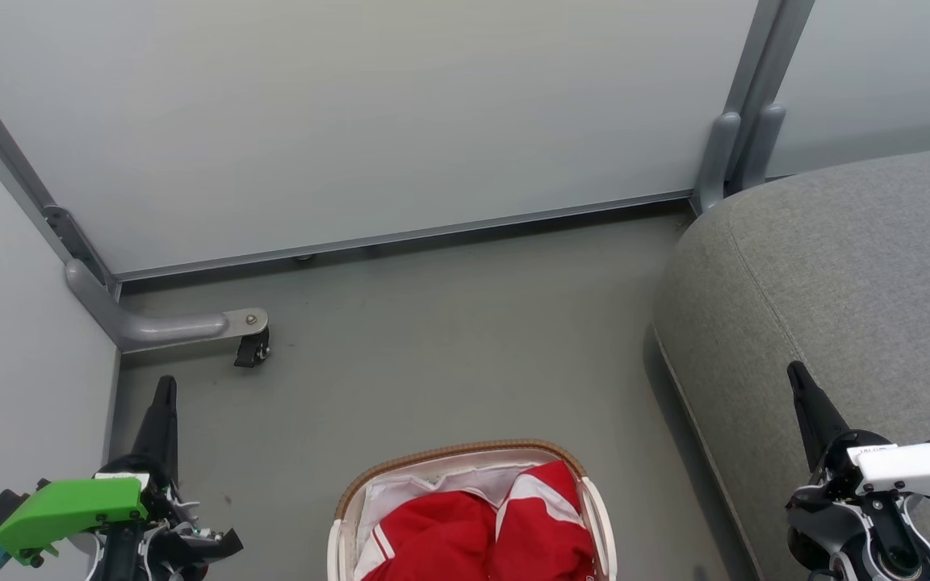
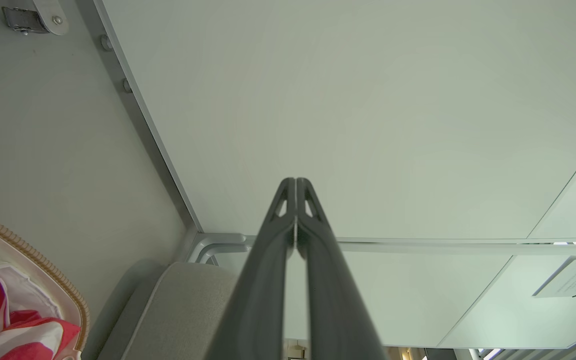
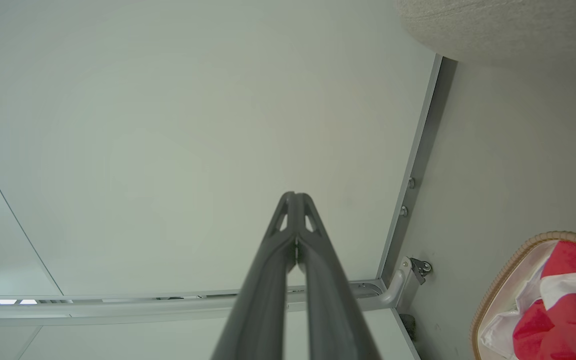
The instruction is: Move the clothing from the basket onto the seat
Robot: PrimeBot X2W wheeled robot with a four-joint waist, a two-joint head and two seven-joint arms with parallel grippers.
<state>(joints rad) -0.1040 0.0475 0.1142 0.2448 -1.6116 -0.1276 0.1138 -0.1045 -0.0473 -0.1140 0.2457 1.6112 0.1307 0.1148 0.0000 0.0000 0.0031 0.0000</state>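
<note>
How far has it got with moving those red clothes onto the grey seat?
Nothing looks done yet: the clothing lies in the basket, and none shows on the visible part of the seat. Nothing is in hand: the left pincer and right pincer are shut and empty, either side of the basket. Moving both garments is left.

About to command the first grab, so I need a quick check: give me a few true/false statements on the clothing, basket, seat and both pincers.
1. The red clothing lies inside the basket. True.
2. The left pincer is open. False: its fingers are closed together, holding nothing.
3. The right pincer grips a garment. False: it is shut on nothing, well apart from the clothing.
4. The seat is on the robot's right of the basket. True.
</note>
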